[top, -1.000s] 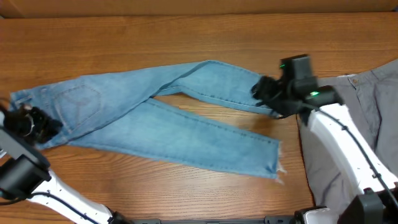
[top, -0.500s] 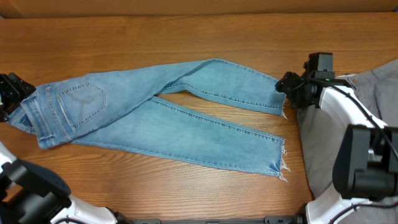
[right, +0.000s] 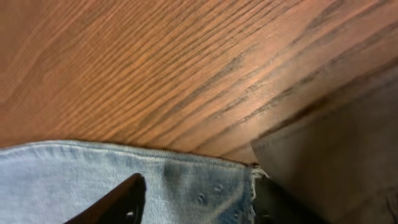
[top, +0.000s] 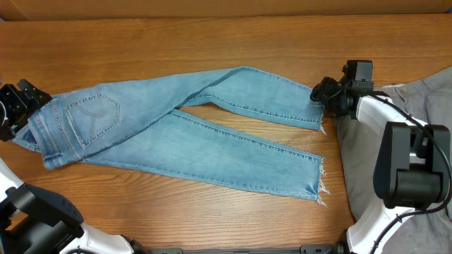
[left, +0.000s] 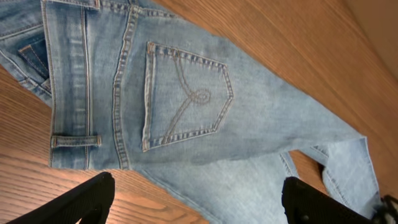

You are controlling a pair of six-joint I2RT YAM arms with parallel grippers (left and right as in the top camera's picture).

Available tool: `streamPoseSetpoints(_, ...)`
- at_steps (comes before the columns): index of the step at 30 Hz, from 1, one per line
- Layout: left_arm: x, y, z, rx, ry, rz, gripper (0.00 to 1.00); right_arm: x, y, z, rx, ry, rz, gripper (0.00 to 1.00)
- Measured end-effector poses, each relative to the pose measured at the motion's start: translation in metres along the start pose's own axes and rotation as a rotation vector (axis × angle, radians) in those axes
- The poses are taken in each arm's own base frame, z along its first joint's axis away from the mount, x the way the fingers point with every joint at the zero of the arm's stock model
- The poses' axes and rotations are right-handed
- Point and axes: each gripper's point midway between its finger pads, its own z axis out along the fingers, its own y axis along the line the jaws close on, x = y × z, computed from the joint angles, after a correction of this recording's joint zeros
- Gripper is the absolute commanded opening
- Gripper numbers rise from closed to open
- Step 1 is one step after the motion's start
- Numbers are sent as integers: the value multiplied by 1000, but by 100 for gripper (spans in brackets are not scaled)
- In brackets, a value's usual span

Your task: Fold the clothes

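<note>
Shows light-blue denim jeans (top: 191, 134) spread flat, back side up, across the wooden table (top: 212, 42): waistband (left: 68, 93) at the left, both legs running right and fanning apart, frayed hems at the right ends. Has the left gripper (top: 20, 107) just off the waistband's left end, fingers (left: 93, 198) wide apart and holding nothing, with the stitched back pocket (left: 186, 96) in full view of the wrist camera. Has the right gripper (top: 326, 92) at the hem of the upper leg, its fingers parted and clamping nothing, the frayed hem corner (right: 245, 180) lying between them. Shows grey trousers (top: 424, 106) at the table's right edge, just beside that hem, partly covered by the right arm (top: 395, 134).
</note>
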Motion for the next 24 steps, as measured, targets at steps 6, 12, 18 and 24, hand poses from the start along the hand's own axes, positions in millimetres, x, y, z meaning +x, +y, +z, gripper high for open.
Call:
streamPoseSetpoints(6,1,-1,0,6,5,8,88,2,1,5,-14,9,-2,24)
streamPoseSetpoints(12,4,-1,0,7,16,3,88,5,-1,6,-11,21,-7,11)
streamPoseSetpoints(18,4,-1,0,7,17,3,88,6,0,-2,0,29,-24,4)
streamPoseSetpoints(24,6,-1,0,8,23,0,88,-12,19,-53,-17,-44,-52,4)
